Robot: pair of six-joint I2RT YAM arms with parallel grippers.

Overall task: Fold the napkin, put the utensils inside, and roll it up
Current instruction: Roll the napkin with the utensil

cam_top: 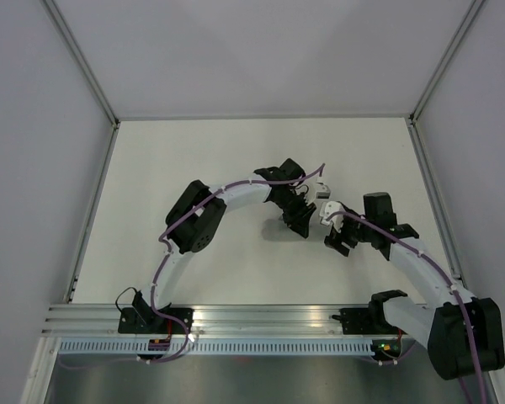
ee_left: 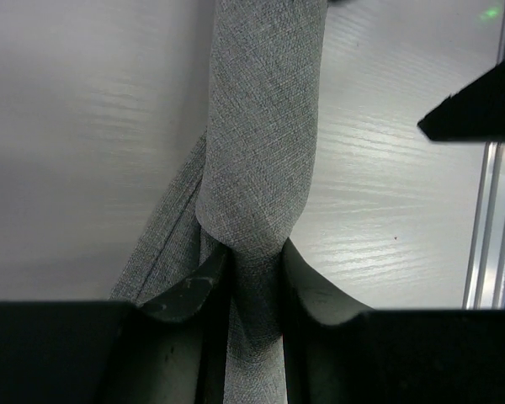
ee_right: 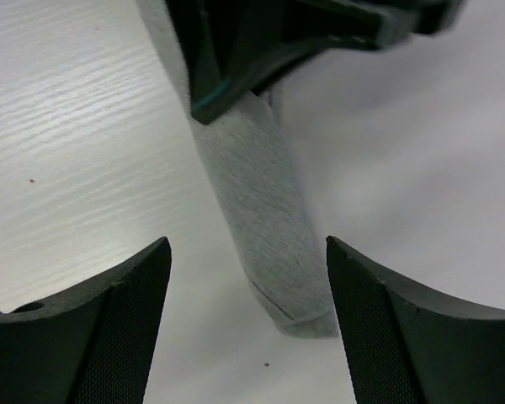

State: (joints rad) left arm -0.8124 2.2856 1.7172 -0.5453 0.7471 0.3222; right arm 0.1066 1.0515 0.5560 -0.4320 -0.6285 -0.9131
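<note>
The napkin (ee_left: 261, 151) is in the form of a tight grey roll, a narrow tube, and sits at the middle of the table (cam_top: 194, 168) between the two arms. In the top view the roll is partly hidden beneath the grippers.

Left gripper (ee_left: 252, 286): pinching the napkin. Its two fingers (ee_left: 189, 290) press in on the roll from either side, and the cloth is visibly waisted where they bite. From the pinch the roll runs away from the wrist camera. One loose edge of the cloth hangs down along the left side of the roll in that view. A dark piece of the other arm shows at the right edge of the same view, apart from the cloth, with an aluminium rail (ee_left: 488, 227) below it.

Right gripper (ee_right: 248, 244): spread wide, holding nothing. Its fingers (ee_right: 118, 328) stand one on each side of the free end of the roll, clear of the cloth on both sides. The free end shows a layered spiral edge. Whether that end rests on the table or hangs just above it cannot be told. The left gripper appears at the top of this view, closed on the far part of the roll.

What the roll contains cannot be seen.
</note>
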